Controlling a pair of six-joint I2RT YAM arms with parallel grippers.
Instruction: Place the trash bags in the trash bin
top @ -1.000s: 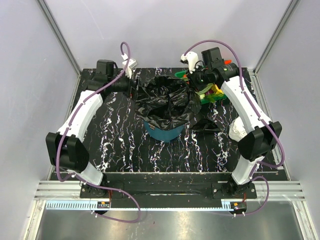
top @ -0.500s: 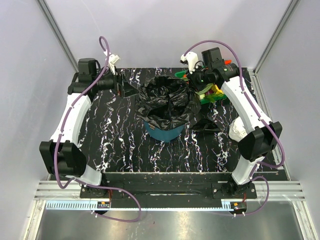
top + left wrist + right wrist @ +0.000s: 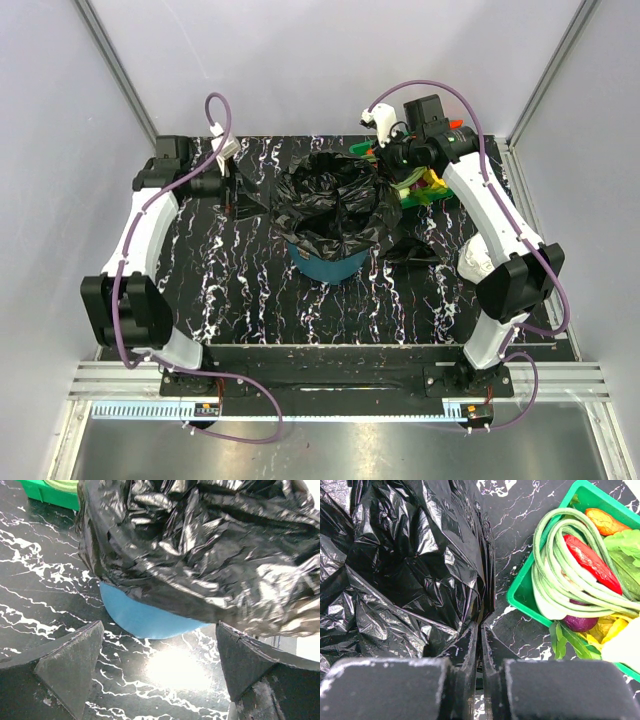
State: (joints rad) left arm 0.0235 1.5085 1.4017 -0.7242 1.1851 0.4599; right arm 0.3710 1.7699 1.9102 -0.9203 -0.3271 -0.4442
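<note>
The teal trash bin stands mid-table with a black trash bag spread over its mouth and hanging down its walls. My left gripper is open and empty, just left of the bin and clear of the bag. The left wrist view shows the bag above the bin wall, with my gripper wide open. My right gripper is shut on the bag's far right edge. In the right wrist view it pinches a fold of the bag. A second black bag lies right of the bin.
A green vegetable tray sits behind and right of the bin, close to my right gripper; its rim shows in the right wrist view. A white plastic wad lies by the right arm.
My left gripper has drawn back to the left, away from the bag's left edge. The right gripper and the bag have stayed put.
</note>
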